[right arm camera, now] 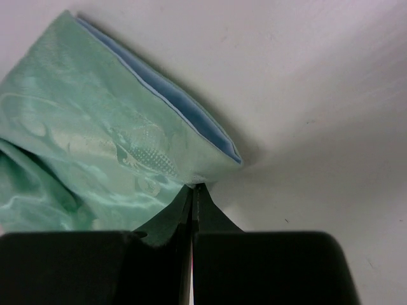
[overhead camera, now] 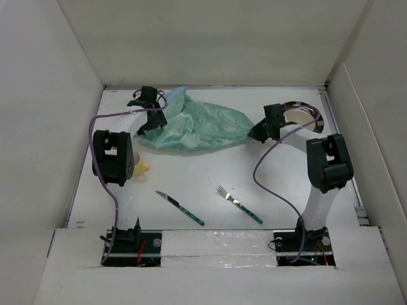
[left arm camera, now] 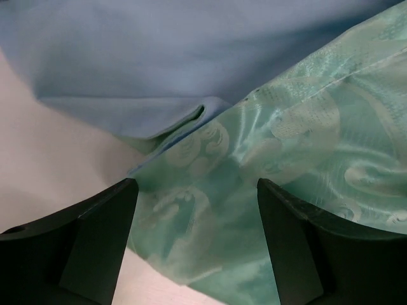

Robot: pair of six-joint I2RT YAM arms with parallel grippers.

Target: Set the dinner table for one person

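A matte white table [overhead camera: 191, 184] fills the floor between plain white walls [overhead camera: 210, 38]. It lies beneath both grippers. The left gripper [left arm camera: 197, 190], jaws spread, hovers over the far-left end of a crumpled green cloth [overhead camera: 197, 127]. The right gripper [right arm camera: 192, 190], jaws pressed together, pinches the cloth's right edge. A knife [overhead camera: 180, 208] and fork [overhead camera: 238, 204] lie nearer the arm bases.

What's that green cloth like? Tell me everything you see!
The cloth is shiny mint green with pale swirly patterns and a light blue underside. It lies crumpled and partly folded over at the far side of the table. The right gripper is shut on one corner. The left gripper is open over its other end.
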